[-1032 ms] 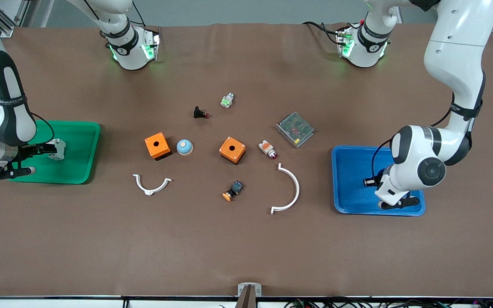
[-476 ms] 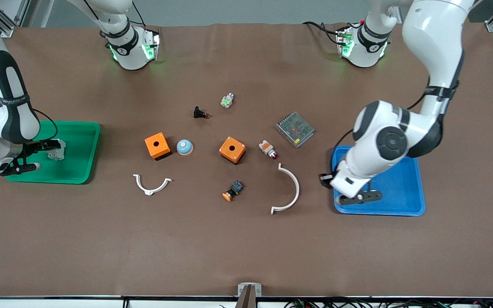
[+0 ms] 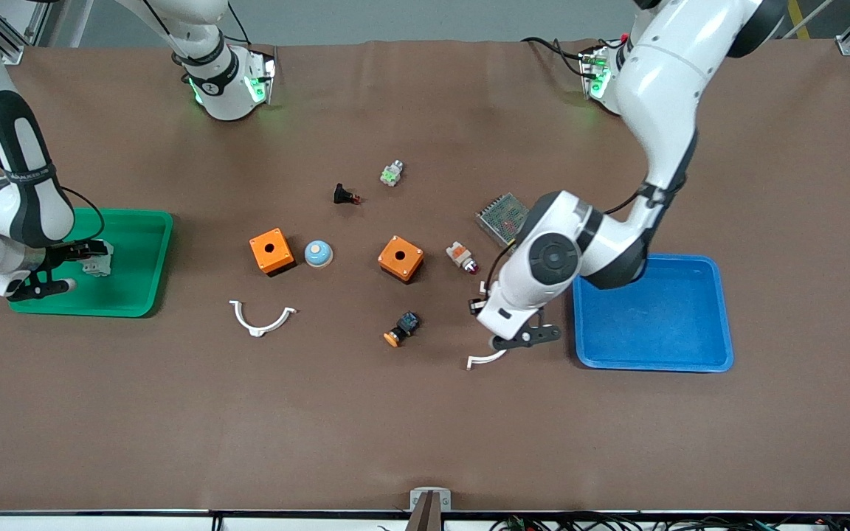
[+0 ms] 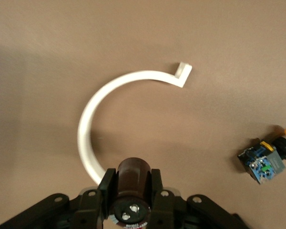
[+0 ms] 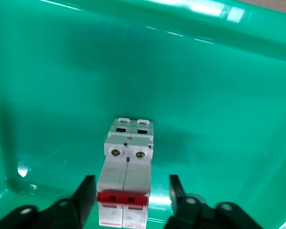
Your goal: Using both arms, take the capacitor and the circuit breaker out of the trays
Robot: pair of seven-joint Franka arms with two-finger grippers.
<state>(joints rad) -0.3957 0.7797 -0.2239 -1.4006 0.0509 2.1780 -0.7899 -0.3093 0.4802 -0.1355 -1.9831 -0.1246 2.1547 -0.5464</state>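
Capacitor [image 4: 132, 187] is out, clamped in my left gripper [image 4: 132, 200] over the white arc [image 4: 115, 102]; circuit breaker [image 5: 126, 167] sits in the green tray [image 5: 190, 71], right gripper [image 5: 128, 195] straddling it, fingers apart.

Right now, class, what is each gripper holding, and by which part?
The left gripper holds the capacitor by its round sides, over the white arc. The right gripper straddles the circuit breaker, gripping nothing yet.
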